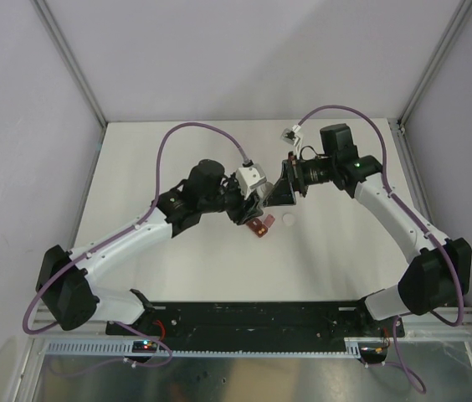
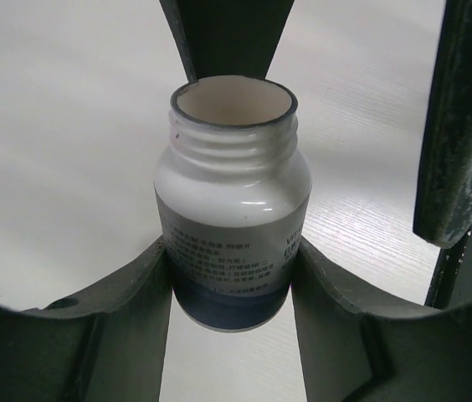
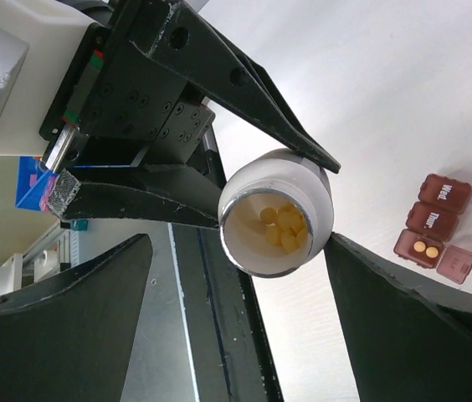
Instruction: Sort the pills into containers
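Observation:
My left gripper (image 2: 230, 251) is shut on a white pill bottle (image 2: 233, 180), which has no cap and lies tilted on its side. In the right wrist view its mouth faces the camera, with several yellow pills (image 3: 282, 224) inside. The containers (image 3: 433, 224), a dark red three-compartment strip, lie on the table (image 3: 403, 100) to the right. Its end lid is open over two yellow pills (image 3: 425, 250). My right gripper (image 3: 238, 280) stands open in front of the bottle's mouth, holding nothing. From above, both grippers (image 1: 253, 205) (image 1: 279, 191) meet just behind the containers (image 1: 261, 226).
A small round white cap (image 1: 289, 220) lies on the table just right of the containers. The right gripper's dark fingers (image 2: 462, 126) show beyond the bottle in the left wrist view. White walls close the table in on the left, back and right.

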### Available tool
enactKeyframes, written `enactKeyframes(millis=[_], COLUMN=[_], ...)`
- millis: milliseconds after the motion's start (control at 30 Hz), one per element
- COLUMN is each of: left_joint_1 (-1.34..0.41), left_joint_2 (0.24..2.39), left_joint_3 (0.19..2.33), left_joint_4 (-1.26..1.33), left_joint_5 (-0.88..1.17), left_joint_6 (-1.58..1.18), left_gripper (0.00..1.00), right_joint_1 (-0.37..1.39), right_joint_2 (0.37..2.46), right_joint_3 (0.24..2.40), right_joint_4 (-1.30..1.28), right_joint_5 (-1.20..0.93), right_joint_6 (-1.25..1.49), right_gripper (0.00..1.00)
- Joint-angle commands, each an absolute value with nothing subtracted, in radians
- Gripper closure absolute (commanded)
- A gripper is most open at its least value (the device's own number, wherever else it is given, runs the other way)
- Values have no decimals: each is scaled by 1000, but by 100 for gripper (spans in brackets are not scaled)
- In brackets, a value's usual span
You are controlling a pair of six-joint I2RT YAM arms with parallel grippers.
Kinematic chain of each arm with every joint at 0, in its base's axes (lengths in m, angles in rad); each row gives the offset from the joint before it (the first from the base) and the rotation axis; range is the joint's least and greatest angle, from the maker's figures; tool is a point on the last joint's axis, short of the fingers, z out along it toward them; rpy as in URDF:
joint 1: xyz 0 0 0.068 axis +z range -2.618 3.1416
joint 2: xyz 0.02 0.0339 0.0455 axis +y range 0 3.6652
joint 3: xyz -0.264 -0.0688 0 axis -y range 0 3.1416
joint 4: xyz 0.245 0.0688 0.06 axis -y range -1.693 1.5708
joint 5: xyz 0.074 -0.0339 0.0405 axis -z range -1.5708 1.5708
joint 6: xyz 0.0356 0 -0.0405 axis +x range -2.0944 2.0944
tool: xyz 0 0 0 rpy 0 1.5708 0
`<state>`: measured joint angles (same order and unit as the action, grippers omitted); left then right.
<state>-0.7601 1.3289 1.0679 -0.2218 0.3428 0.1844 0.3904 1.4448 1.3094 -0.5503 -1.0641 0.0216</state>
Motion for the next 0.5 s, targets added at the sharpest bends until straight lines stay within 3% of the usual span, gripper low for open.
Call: enactKeyframes(millis=[0,467], left_joint_1=[-756,-732], left_joint_2=[1311,1188], left_joint_3=[1047,983], left_joint_4=[-248,-345], left_joint_5=[282,280], left_joint_6=[214,269], left_gripper=[100,100], right_joint_1=[381,329], right_joint_2=[1389,1435], right_joint_3=[1372,1271], right_joint_4=[-569,-626], right_joint_5=[-1075,-463], right_joint_6=[-9,-183], right_gripper=[10,9])
